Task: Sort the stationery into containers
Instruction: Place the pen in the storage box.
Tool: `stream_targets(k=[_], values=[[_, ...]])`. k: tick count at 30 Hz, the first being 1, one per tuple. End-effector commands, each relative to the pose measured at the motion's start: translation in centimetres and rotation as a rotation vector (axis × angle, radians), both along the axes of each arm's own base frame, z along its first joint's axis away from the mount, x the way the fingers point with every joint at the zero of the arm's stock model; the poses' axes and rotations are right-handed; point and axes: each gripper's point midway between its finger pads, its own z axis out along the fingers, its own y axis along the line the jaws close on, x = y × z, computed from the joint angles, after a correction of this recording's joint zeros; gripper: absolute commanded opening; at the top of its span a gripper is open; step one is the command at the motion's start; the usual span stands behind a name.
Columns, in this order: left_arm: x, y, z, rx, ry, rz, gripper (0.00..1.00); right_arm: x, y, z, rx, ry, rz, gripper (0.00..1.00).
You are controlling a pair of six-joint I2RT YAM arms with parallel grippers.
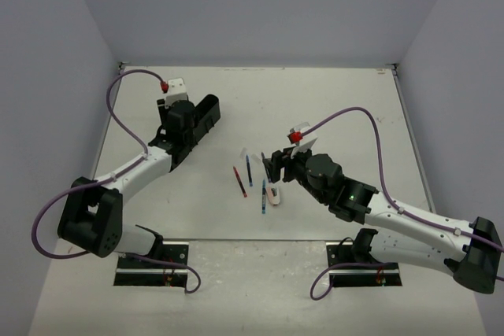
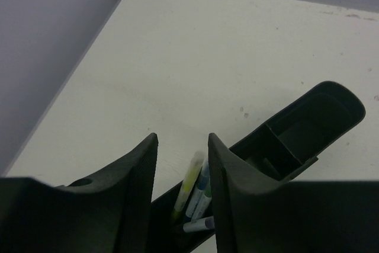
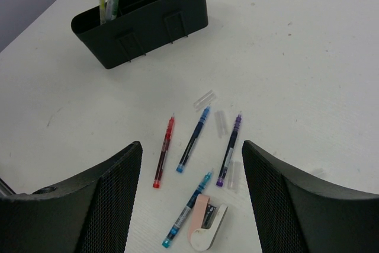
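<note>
White table (image 1: 331,100) is strewn with clear caps (image 3: 204,99) beside loose pens (image 3: 193,139) and a stapler (image 3: 204,226), all seen under the widely spread right gripper (image 3: 190,146). Left gripper (image 2: 182,140) is held slightly parted above the tray (image 2: 331,111), stored pens (image 2: 189,182) visible between its fingers.

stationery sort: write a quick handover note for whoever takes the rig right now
Grippers: left gripper open and empty, above the pen end of the black organiser tray; right gripper open and empty, hovering over the loose items.
Done: several pens stand in the tray's end compartment, a yellow pen among them.
Left: red pen, blue pen, purple pen, teal pen and pink-white stapler lie on the table by the right arm.
</note>
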Motion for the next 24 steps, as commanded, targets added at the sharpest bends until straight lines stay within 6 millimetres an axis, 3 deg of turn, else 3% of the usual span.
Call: stream_targets(k=[1,5,8,9,12,13,14,16,17,19,21,24], values=[[-0.1,-0.2,0.6,-0.027,-0.04,-0.028,0.51,0.5,-0.2,1.0,0.029,-0.034,-0.034,0.7],[-0.5,-0.1,2.4,-0.051,-0.078,-0.032,0.57,0.5,-0.2,1.0,0.027,-0.036,-0.036,0.7],[-1.4,-0.1,7.8,-0.121,-0.134,-0.031,0.74,0.7,-0.4,1.0,0.023,-0.035,-0.044,0.7],[-1.7,-0.4,11.3,-0.176,-0.192,-0.051,0.81,0.6,-0.3,1.0,0.024,-0.033,-0.044,0.7],[-4.8,-1.2,14.9,-0.215,-0.146,-0.163,0.94,0.6,-0.3,0.9,0.023,-0.03,-0.044,0.7],[-6.4,-2.2,17.1,-0.25,-0.172,-0.255,0.98,0.7,-0.2,0.9,0.02,-0.027,-0.043,0.7],[-7.6,-2.4,17.1,-0.256,-0.152,-0.294,0.99,0.7,-0.2,1.0,0.018,-0.026,-0.045,0.7],[-10.4,-2.3,15.0,-0.272,-0.073,-0.334,1.0,0.8,-0.2,0.6,-0.001,-0.01,-0.053,0.7],[-11.6,-1.9,15.3,-0.28,-0.094,-0.338,1.0,0.9,-0.1,0.6,-0.001,-0.006,-0.056,0.7],[-14.7,-0.9,12.3,-0.292,-0.073,-0.343,1.0,1.0,0.0,0.4,-0.006,0.007,-0.063,0.7],[-16.0,-0.6,10.1,-0.296,-0.08,-0.353,1.0,0.9,0.2,0.4,-0.007,0.013,-0.055,0.7],[-16.6,-0.6,4.9,-0.304,-0.047,-0.358,1.0,1.0,0.3,0.2,-0.01,0.019,-0.059,0.7]])
